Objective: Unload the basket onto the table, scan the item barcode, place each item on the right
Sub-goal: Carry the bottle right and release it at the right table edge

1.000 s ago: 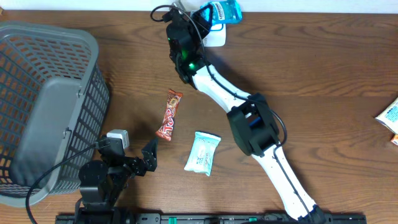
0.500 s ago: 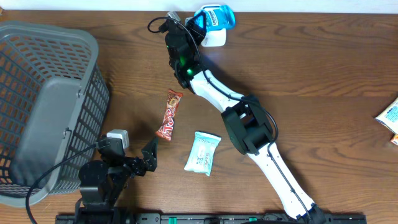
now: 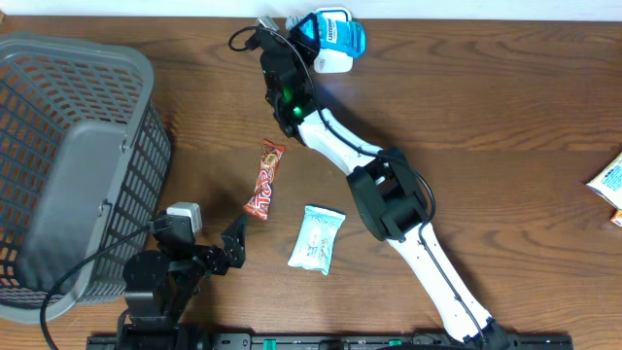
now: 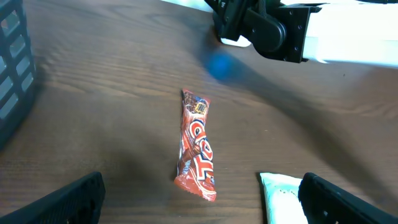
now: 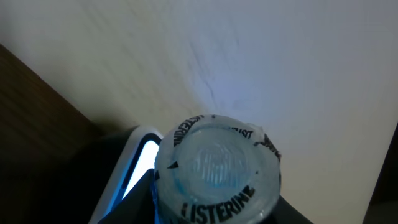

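Note:
The item, a blue Listerine bottle (image 3: pixel 332 27), hangs at the table's back edge with my right gripper (image 3: pixel 309 31) shut on it. It sits just above the white scanner (image 3: pixel 337 62). In the right wrist view the bottle's round end (image 5: pixel 217 163) faces the camera between the dark fingers (image 5: pixel 134 202). The scanner (image 5: pixel 138 163) glows blue just to its left. The right gripper (image 5: pixel 214 208) is partly cut off by the frame's lower edge. My left gripper (image 3: pixel 234 245) stands open low on the table's left side, with nothing between its fingers (image 4: pixel 78 196).
A red candy bar (image 3: pixel 264 179) and a white-teal packet (image 3: pixel 317 239) lie mid-table, both seen ahead of the left gripper (image 4: pixel 202 200). A grey mesh basket (image 3: pixel 58 185) fills the left side. Another packet (image 3: pixel 609 183) lies at the right edge.
The right arm has shifted slightly left and turned the bottle, bringing it closer over the scanner. The left arm has not moved.

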Controlling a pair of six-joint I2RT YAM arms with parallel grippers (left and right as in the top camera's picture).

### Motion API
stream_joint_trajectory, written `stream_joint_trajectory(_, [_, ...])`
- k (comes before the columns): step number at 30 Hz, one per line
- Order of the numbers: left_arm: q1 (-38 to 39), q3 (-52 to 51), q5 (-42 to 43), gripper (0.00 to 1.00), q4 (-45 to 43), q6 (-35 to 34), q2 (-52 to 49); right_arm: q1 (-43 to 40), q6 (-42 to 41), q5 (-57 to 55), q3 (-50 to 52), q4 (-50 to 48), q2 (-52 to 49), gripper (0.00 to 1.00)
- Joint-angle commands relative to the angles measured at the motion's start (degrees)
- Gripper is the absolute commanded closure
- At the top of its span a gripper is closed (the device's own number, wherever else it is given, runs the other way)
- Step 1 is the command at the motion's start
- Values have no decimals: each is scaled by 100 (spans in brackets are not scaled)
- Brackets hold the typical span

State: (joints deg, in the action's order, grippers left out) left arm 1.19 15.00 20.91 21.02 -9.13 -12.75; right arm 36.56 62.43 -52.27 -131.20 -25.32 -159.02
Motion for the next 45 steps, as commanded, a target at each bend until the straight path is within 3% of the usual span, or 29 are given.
stream_joint_trajectory(1, [13,20,52,1,-4,50,20,-79,197,160,-210,-83,-55,96])
stream_joint_trajectory(7, [13,20,52,1,-4,52,20,-190,885,94,-210,-103,-55,95])
stream_joint_trajectory(12, [13,20,52,1,-4,52,22,-341,826,-376,-210,-168,7,98])
stream_joint_trajectory(16, [13,20,52,1,-4,52,22,-590,-66,-1246,-208,564,407,99])
stream_joint_trajectory(19, [13,20,52,1,-4,50,20,-846,-1010,-1541,-208,1779,791,99])
stream_joint_trajectory(21, [13,20,52,1,-4,52,20,-1102,-2037,-1523,-208,3226,1187,99])
stream_joint_trajectory(26, [13,20,52,1,-4,52,22,-1797,-4144,-898,-208,5956,1893,99])
stream_joint_trajectory(32, [13,20,52,1,-4,50,22,-3139,-6122,509,-184,8115,2105,99])
stream_joint_trajectory(35, [13,20,52,1,-4,52,22,-3950,-6376,1106,7,8437,2100,99])
stream_joint_trajectory(41, [13,20,52,1,-4,52,20,-5071,-6516,1281,297,8308,2100,98])
stream_joint_trajectory(45, [13,20,52,1,-4,52,20,-5805,-6583,1366,417,8164,2100,88])
